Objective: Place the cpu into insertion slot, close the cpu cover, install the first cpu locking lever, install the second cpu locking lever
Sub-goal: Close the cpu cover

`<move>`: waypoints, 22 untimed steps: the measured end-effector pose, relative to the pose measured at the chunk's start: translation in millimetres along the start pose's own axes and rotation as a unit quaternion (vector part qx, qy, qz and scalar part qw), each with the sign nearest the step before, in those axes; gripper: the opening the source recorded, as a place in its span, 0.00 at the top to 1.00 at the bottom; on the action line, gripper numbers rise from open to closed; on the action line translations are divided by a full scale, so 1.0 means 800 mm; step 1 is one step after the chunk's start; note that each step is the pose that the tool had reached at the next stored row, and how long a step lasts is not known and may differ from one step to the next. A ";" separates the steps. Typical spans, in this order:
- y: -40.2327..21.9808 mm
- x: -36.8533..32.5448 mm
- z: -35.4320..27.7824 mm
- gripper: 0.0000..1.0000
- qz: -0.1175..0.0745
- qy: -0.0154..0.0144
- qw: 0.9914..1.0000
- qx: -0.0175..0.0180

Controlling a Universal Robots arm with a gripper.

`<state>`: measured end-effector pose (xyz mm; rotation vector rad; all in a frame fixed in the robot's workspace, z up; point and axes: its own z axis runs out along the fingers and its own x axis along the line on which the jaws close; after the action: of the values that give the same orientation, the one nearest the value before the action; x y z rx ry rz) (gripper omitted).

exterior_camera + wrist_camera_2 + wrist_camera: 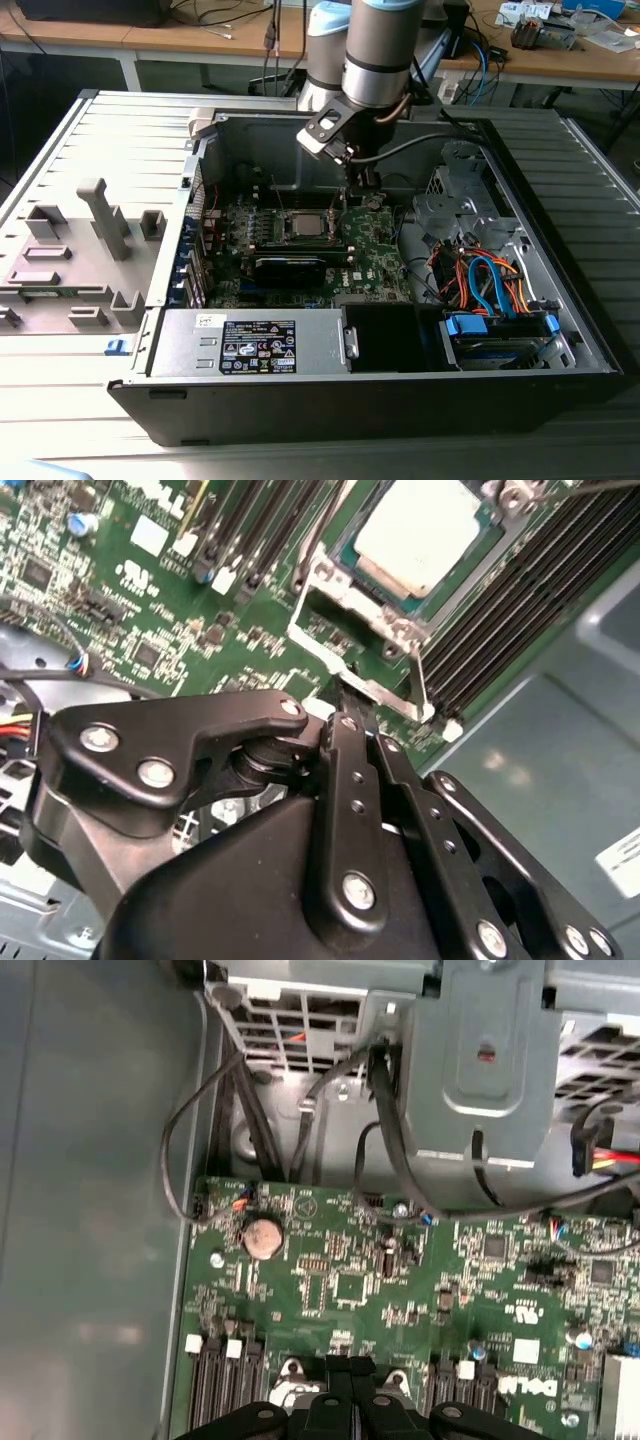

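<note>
Beside the insertion slot (352, 602) — cpu (425, 530) seated — fingers (347, 742) sit pinched.

Cut off at the second wrist view's edge: the cpu (420, 530) and the cpu cover (345, 600). Too small in the exterior view to tell apart.

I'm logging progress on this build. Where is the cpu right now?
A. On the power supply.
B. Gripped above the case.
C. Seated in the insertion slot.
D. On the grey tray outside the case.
C: in the second wrist view the cpu lies flat, silver top up, inside the metal rim of the insertion slot, with the gripper beside it.
</note>
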<state>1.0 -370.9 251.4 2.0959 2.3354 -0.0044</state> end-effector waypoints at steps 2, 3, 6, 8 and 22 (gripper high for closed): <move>-0.0064 0.0006 0.0000 0.89 0.000 0.001 1.000 -0.001; -0.0097 0.0010 0.0001 0.89 0.000 0.001 1.000 -0.001; -0.0234 0.0024 0.0004 0.89 0.000 0.004 1.000 -0.002; -0.0275 0.0029 0.0009 0.89 0.000 0.005 1.000 -0.002; -0.0722 0.0079 0.0342 0.89 0.000 0.005 1.000 -0.002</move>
<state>-57.1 -371.0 224.0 2.0985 2.3380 0.0106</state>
